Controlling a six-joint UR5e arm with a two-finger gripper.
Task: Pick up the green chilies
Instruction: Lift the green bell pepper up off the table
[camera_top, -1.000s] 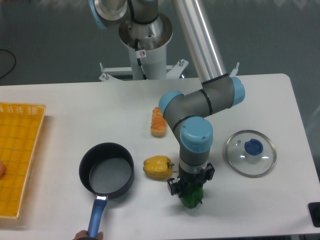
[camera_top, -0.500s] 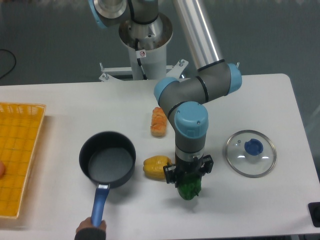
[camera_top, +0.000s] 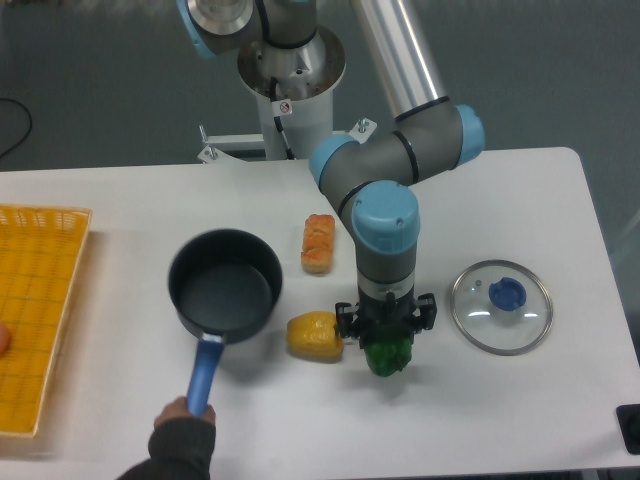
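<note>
The green chilies (camera_top: 389, 355) are one glossy dark-green lobed pepper right of the table's middle, toward the front. My gripper (camera_top: 387, 338) points straight down over it and is shut on its upper part, which the fingers hide. Whether the pepper touches the table or hangs just above it, I cannot tell. A yellow bell pepper (camera_top: 313, 336) lies close to the left of it.
A dark pot (camera_top: 225, 283) with a blue handle (camera_top: 203, 374) held by a person's hand (camera_top: 181, 431) sits left of the yellow pepper. A bread roll (camera_top: 318, 242) lies behind. A glass lid (camera_top: 500, 305) is at the right, a yellow basket (camera_top: 37, 315) at the far left.
My gripper, shut on the green pepper, has shifted up in the picture, away from the table's front edge. The hand has pushed the pot further back and to the right.
</note>
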